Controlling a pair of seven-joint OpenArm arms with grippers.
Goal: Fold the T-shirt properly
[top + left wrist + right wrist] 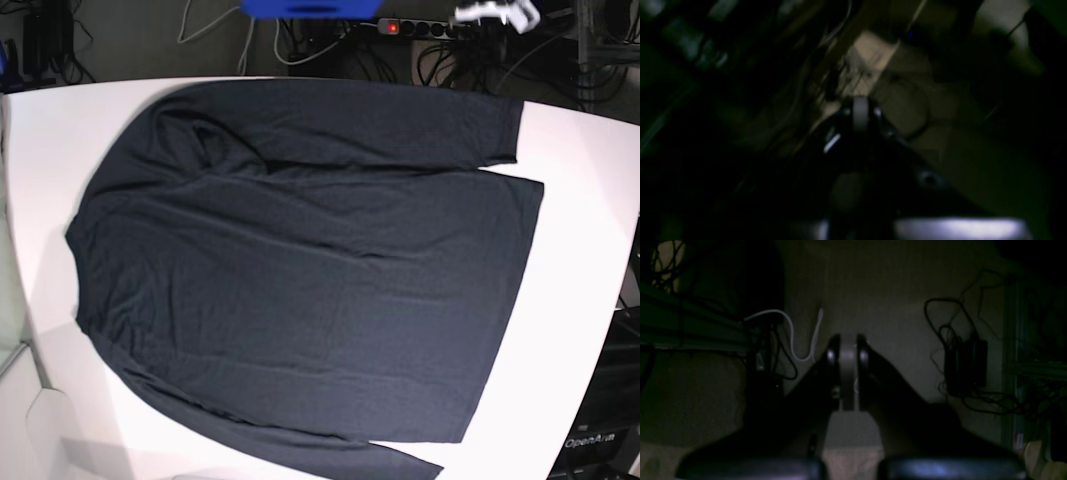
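base: bright, even, edges bowed | wrists: very dim (left one motion-blurred, right sharper)

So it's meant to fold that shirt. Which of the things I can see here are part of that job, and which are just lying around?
Part of the job:
- the long-sleeved shirt, spread flat on the white table
- the left hand and right hand, both shut and empty

Just lying about:
- the power strip with its red switch
- the blue object behind the table
- the loose cables on the floor

Black left tool (pixel 860 115), black right tool (pixel 847 350), grey finger pads (pixel 848 373)
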